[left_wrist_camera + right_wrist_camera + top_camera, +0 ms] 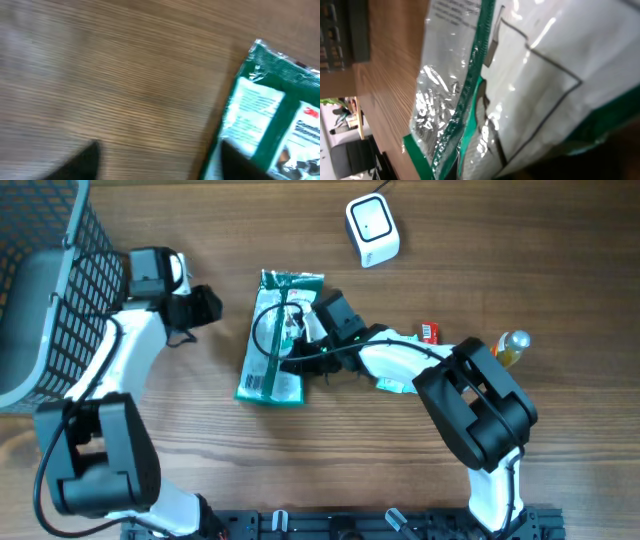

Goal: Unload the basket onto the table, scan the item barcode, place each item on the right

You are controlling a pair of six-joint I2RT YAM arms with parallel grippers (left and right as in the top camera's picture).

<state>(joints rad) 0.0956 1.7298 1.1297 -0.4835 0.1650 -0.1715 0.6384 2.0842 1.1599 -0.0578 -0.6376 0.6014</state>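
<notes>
The green packet (268, 365) is located on the table between the two arms, near the table's middle. Its long axis runs roughly from the robot's base toward the far edge, with a slight tilt. The right gripper (303, 332) is positioned over the packet's right-hand half. Its jaws are pressed together, and they are judged to be pinching the packet's film. This judgement is supported by the right wrist view, where the crinkled wrapper (535, 75) fills the frame at close range. The left gripper (207, 308) is placed just beside the packet's left long edge and apart from it. In the left wrist view its fingers (80, 162) are spread wide over bare wood, and nothing is held between them; only a corner of the packet (270, 115) is shown at the right of that view. The white scanner (372, 228) is set well apart from the packet, beyond its far end and toward the robot's right. The right arm is therefore the nearer one, and it is already engaged. The coming move is judged to require a lift and a carry away from the base and to the right, with the barcode face turned to the scanner. The barcode itself cannot be located with certainty.
</notes>
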